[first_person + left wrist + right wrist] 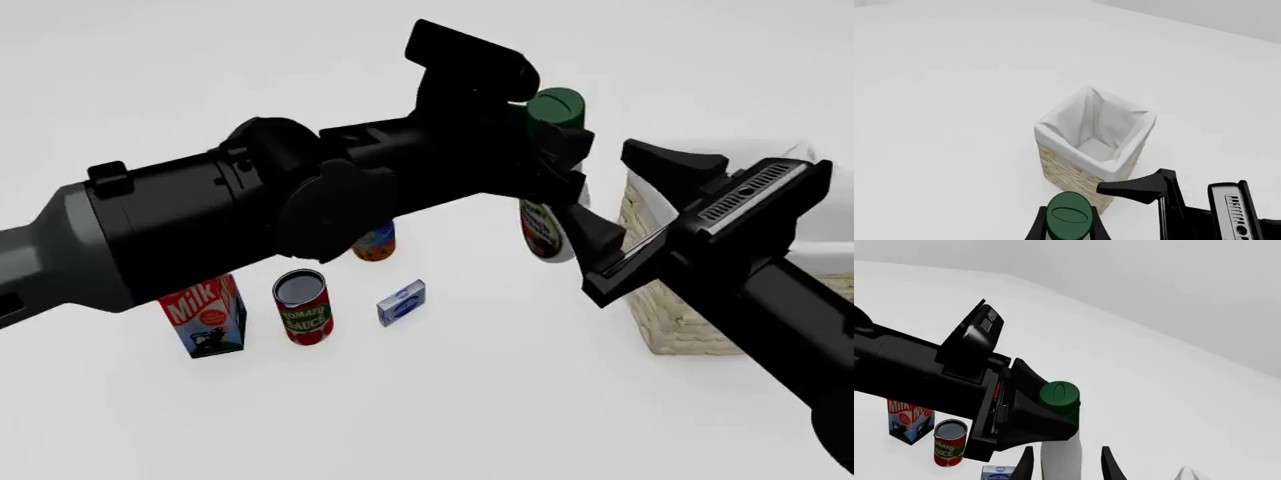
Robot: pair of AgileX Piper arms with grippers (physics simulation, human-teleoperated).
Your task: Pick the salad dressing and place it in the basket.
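Jaws of the left gripper (554, 150) clamp the salad dressing (547, 225), which we find lifted clear of the table, short of the basket (667, 320). Right gripper (621, 215) gapes wide, empty. We judge pickup done; carry and release remain.

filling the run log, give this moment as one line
left gripper: shut on white green-capped salad dressing bottle, lifted | right gripper: open | tan wicker basket: empty

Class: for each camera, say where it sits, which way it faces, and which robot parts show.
Front: above and behind the arms, looking forward-down; both arms show.
Left wrist: behind the left gripper, looking down at the basket; the right gripper crosses.
Right wrist: behind the right gripper, facing the left arm.
All share the salad dressing.
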